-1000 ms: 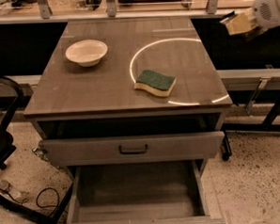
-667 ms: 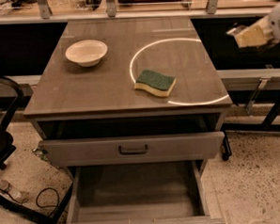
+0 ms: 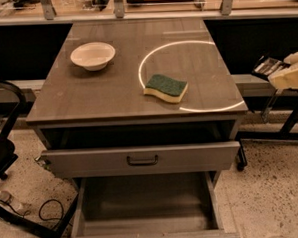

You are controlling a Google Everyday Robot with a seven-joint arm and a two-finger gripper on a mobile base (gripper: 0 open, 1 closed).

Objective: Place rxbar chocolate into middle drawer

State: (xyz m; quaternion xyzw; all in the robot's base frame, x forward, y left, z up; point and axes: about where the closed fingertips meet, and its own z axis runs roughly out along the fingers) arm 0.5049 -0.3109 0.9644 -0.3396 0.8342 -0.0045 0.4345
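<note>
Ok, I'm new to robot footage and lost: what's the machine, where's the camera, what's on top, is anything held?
One camera looks down on a cabinet from its front; its mounting isn't known. The machine is a wheeled robot with one arm; only its pale pincer shows, at the right edge, beside the cabinet. It seems to hold a small dark bar, the rxbar chocolate. On top lie a white bowl and a green-and-yellow sponge. Below, the middle drawer stands open, its floor bare.

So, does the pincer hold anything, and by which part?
Apparently the rxbar chocolate, by its end away from the table; the pincer is right of it.
</note>
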